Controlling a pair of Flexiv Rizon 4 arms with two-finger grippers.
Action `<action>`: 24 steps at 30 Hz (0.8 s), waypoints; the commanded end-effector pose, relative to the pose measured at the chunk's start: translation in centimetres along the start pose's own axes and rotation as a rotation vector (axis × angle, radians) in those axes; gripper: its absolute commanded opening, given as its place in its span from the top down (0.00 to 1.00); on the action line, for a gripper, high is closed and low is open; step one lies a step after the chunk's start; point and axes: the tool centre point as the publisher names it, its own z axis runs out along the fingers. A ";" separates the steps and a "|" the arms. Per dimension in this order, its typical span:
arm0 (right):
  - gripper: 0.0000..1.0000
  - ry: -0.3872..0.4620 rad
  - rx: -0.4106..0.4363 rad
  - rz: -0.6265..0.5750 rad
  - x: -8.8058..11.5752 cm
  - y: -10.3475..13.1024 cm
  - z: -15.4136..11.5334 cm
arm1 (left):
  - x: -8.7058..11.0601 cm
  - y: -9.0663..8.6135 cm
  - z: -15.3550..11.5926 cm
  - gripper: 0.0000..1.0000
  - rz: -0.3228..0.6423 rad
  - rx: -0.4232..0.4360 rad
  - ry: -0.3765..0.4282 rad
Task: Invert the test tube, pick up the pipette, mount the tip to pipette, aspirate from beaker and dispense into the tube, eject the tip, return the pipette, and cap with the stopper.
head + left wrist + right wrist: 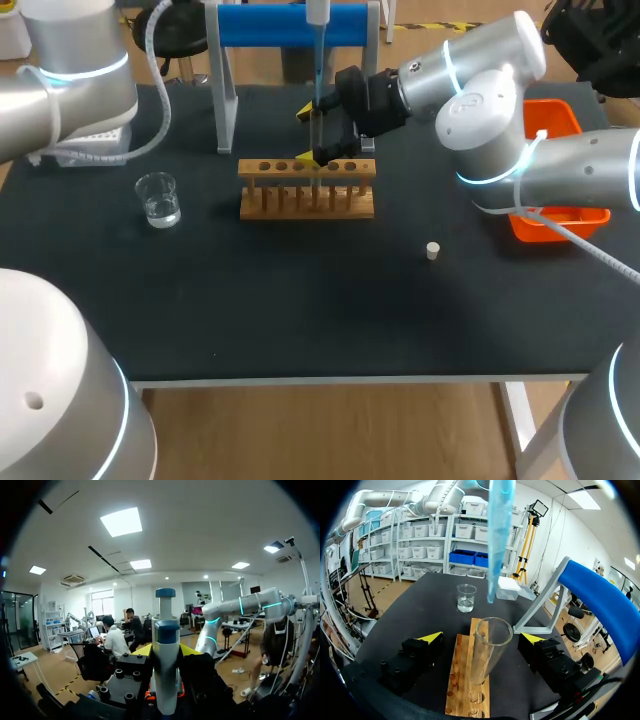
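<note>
A clear test tube (487, 652) stands upright, mouth up, in the wooden rack (306, 190). My right gripper (481, 637) is open, with a yellow-tipped finger on each side of the tube and neither touching it. In the head view it (308, 135) hangs over the rack's back. My left gripper (166, 650) is shut on the pipette (165, 670), held upright. The pipette's blue tip (497, 540) hangs straight down and ends just above the tube's mouth. The beaker (158, 198) with a little water stands to the left. A small white stopper (433, 250) lies on the mat to the right.
The blue pipette stand (290, 25) rises behind the rack. A white tip box (509, 589) sits at the far left under my left arm. An orange bin (555, 170) lies at the right edge beneath my right arm.
</note>
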 end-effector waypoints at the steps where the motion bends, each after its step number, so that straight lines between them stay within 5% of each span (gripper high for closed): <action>1: 0.00 0.003 0.000 -0.001 -0.1 0.0 0.0 | -0.2 0.3 -0.1 1.00 0.004 0.008 0.008; 24: 0.00 0.003 0.000 -0.001 -0.1 0.0 0.0 | -0.3 1.5 -0.8 1.00 0.007 0.024 -0.001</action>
